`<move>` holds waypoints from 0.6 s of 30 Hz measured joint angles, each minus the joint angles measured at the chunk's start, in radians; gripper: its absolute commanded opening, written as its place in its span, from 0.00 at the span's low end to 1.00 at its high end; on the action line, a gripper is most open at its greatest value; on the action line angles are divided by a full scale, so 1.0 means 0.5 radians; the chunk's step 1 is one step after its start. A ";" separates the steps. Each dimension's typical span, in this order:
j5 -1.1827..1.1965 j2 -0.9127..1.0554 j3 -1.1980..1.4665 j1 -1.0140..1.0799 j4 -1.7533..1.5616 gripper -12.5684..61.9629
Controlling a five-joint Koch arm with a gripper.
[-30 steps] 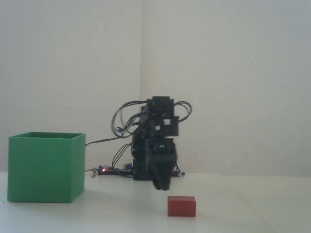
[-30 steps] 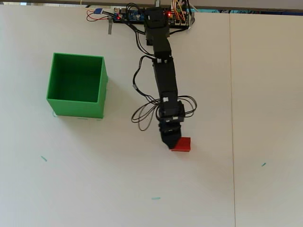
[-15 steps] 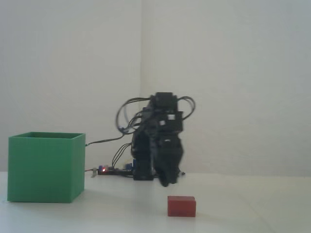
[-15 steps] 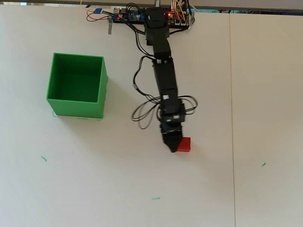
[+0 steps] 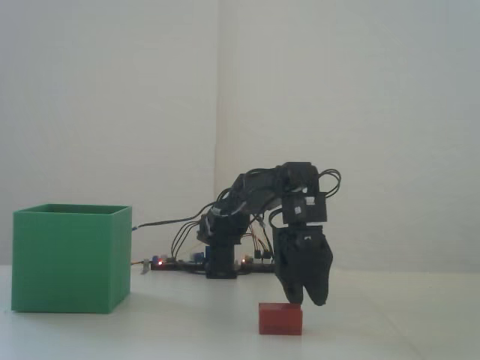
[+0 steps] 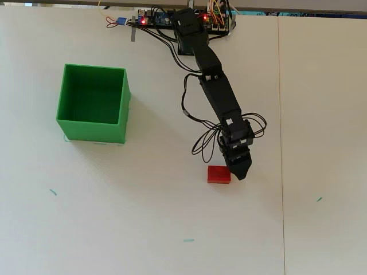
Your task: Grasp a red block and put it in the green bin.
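Gripper (image 5: 306,300) (image 6: 239,173) pointed down at the table (image 6: 143,229), tips low, just above the surface. Jaw state not determinable: in the fixed view two dark lobes visible at the lower end with only a shallow notch between; in the overhead view one tapering black tip, no gap discernible. Nothing seen held. Red block (image 5: 280,318) (image 6: 218,174) lying flat on the table immediately beside the gripper, on its left in both views; in the overhead view block's right edge close against the tip, contact not confirmable. In the fixed view gripper tips at about the level of the block's top face, overlapping its upper right corner. Green bin (image 5: 69,259) (image 6: 92,103) well apart from the gripper, far to its left in both views and nearer the arm's base in the overhead view; upright, open top, interior empty as seen from above. Arm (image 6: 215,91) extended from the base at the table's top edge in the overhead view, angled toward the lower right, loose cables (image 6: 203,143) looped to the left of the wrist. Controller board (image 6: 152,18) with lit red indicator beside the base, far behind the gripper.
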 measured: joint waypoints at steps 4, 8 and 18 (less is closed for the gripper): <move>0.043 -0.009 0.000 0.021 0.000 0.69; 0.141 -0.009 0.000 0.077 0.000 0.69; 0.264 -0.052 -0.003 0.193 -0.003 0.69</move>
